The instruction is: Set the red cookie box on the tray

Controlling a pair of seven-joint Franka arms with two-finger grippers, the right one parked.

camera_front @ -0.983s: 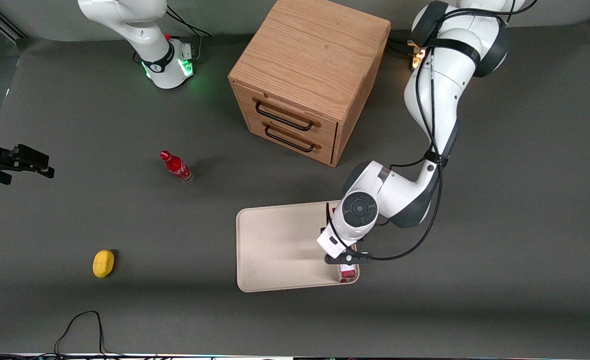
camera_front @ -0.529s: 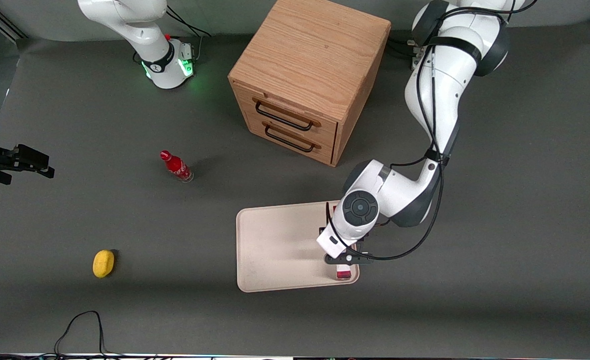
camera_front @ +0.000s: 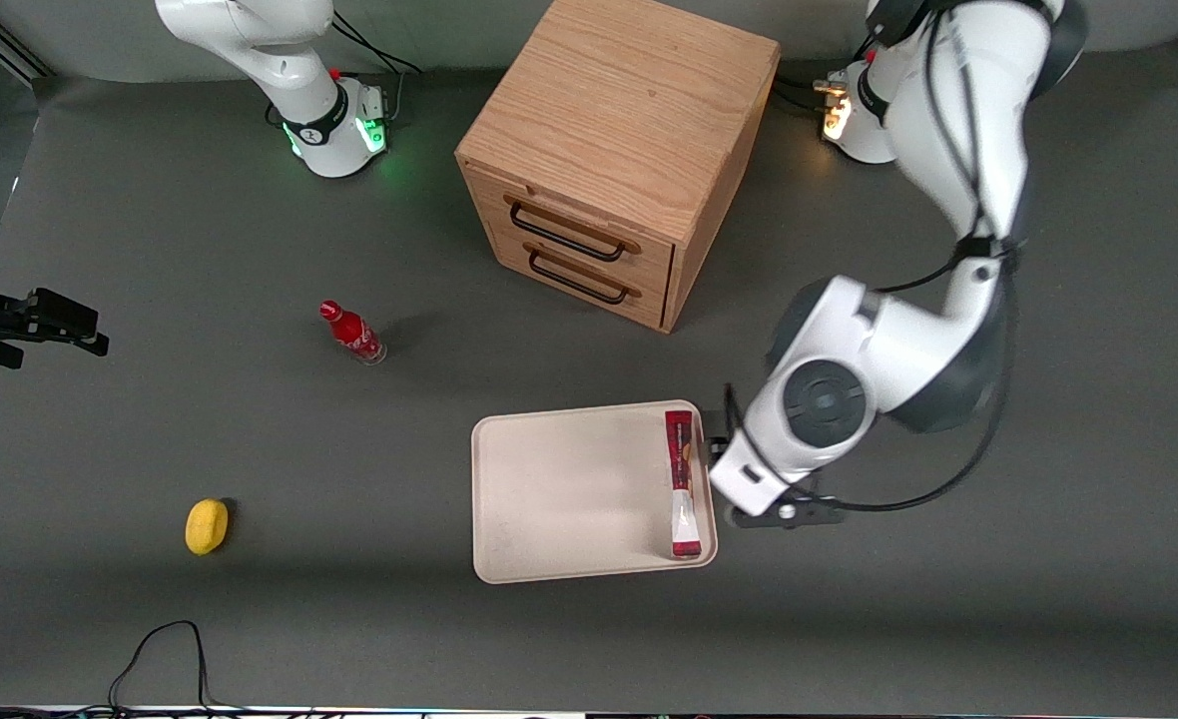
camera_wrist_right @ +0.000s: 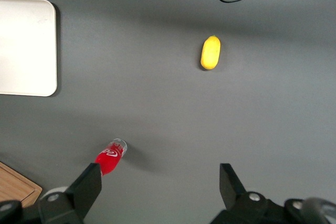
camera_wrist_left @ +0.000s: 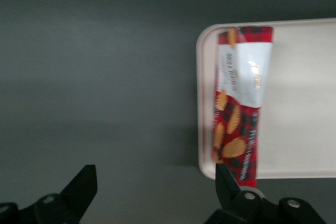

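Cardboard red cookie box [camera_front: 681, 483] flat on smooth tray [camera_front: 549, 489]; tool [camera_wrist_left: 153, 182] spread wide, beside tray.

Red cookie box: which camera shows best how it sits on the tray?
The front view: the whole red cookie box lies flat along one tray rim, beside the open gripper. The left wrist view is closer but blurred. The right wrist view misses the box.

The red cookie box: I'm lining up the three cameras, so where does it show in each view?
Front view: the red cookie box lies in the tray, along its short rim toward the working arm's end.
Left wrist view: the box lies along the tray's rim, the open gripper apart from it.
Right wrist view: not in it.
Shared landmark: the tray, seen in all three.
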